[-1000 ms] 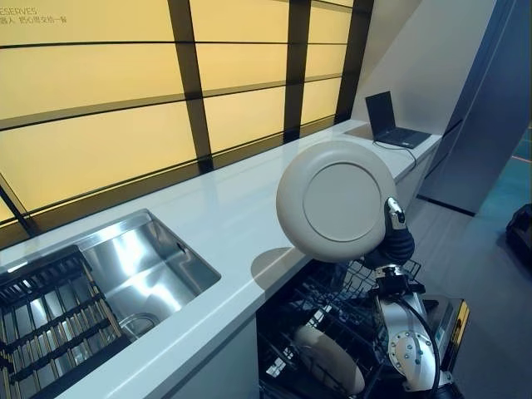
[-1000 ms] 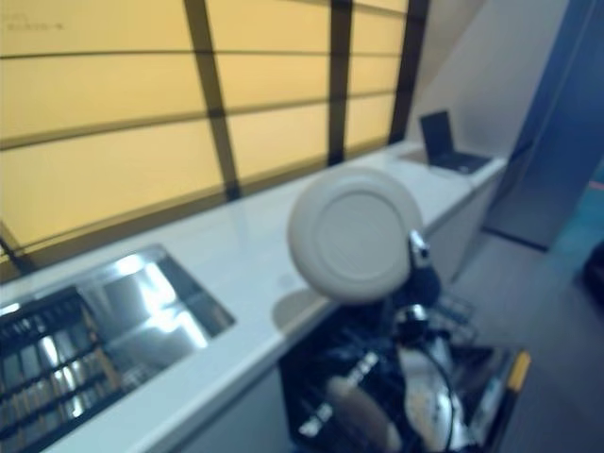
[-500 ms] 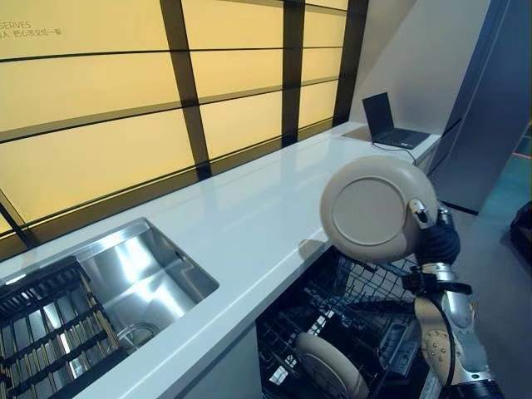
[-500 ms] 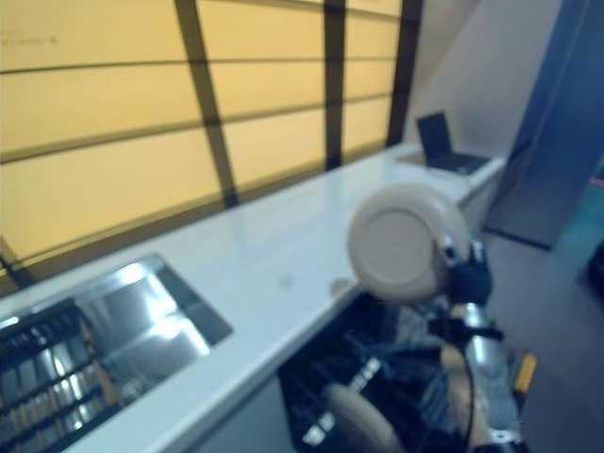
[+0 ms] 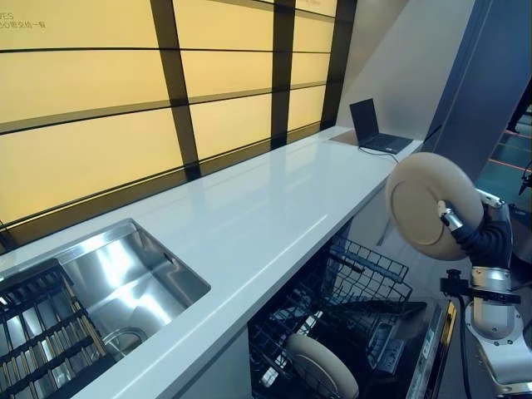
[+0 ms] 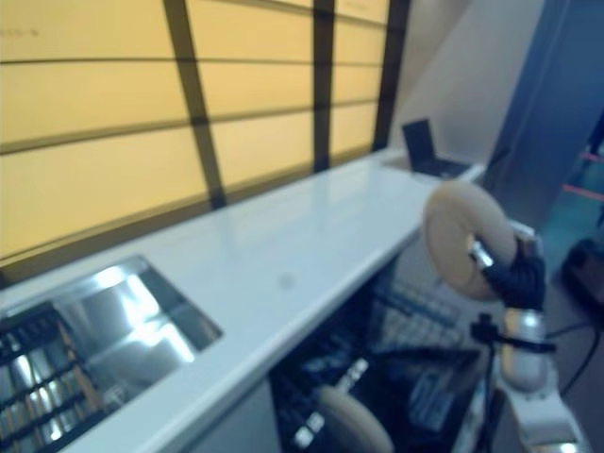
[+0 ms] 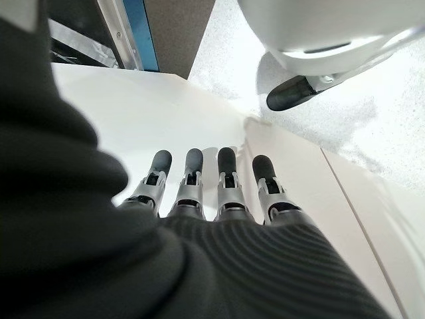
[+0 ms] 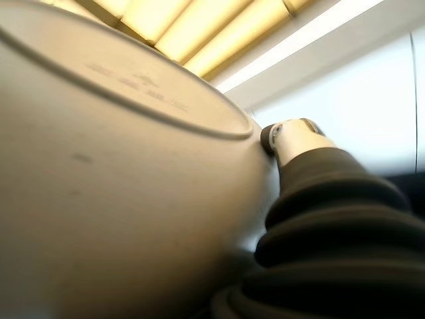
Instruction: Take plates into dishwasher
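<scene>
My right hand (image 5: 485, 238) holds a round beige plate (image 5: 426, 204) upright in the air, its underside turned towards the counter, to the right of the white counter's front edge and above the open dishwasher. Its thumb (image 8: 292, 136) presses on the plate's (image 8: 113, 173) back, which fills the right wrist view. Another beige plate (image 5: 321, 367) stands in the dishwasher's lower black wire rack (image 5: 357, 278). My left hand (image 7: 212, 193) shows only in its wrist view, fingers straight and holding nothing, over a pale flat surface.
The long white counter (image 5: 266, 199) holds a steel sink (image 5: 125, 283) with a dark rack (image 5: 37, 332) at its left and an open laptop (image 5: 372, 129) at the far end. The open dishwasher door (image 5: 432, 349) juts out below my right arm.
My right hand has carried the plate to the right, away from the counter's edge and out over the open dishwasher, turning it more edge-on. The camera has also turned to the right.
</scene>
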